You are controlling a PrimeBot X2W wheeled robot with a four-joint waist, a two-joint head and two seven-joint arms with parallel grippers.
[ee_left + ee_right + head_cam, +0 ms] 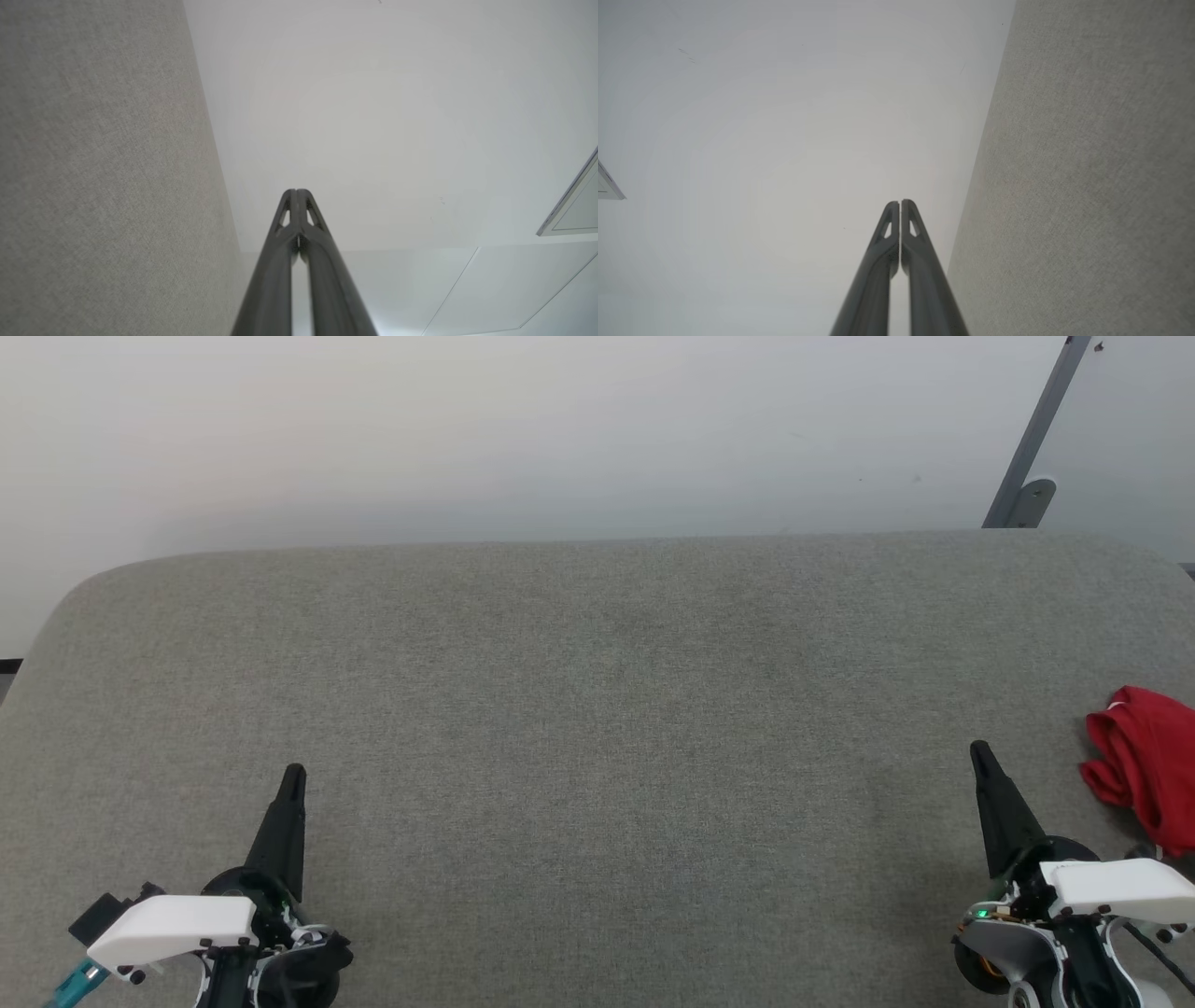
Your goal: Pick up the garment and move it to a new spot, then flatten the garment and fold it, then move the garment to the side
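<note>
Over the near left part of the grey fabric desk, the left pincer has its two dark fingers pressed tight together and holds nothing. Over the desk's near right part, the right pincer is likewise closed and empty. A little farther in, at the desk's right edge, lies the garment, a crumpled red heap with a sliver of white. Behind the desk's far edge is a pale wall, and a grey metal strut slants up from its far right corner.

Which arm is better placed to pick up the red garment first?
Probably the right. The right tool sits just beside the crumpled garment; the left tool is far across the grey surface.
</note>
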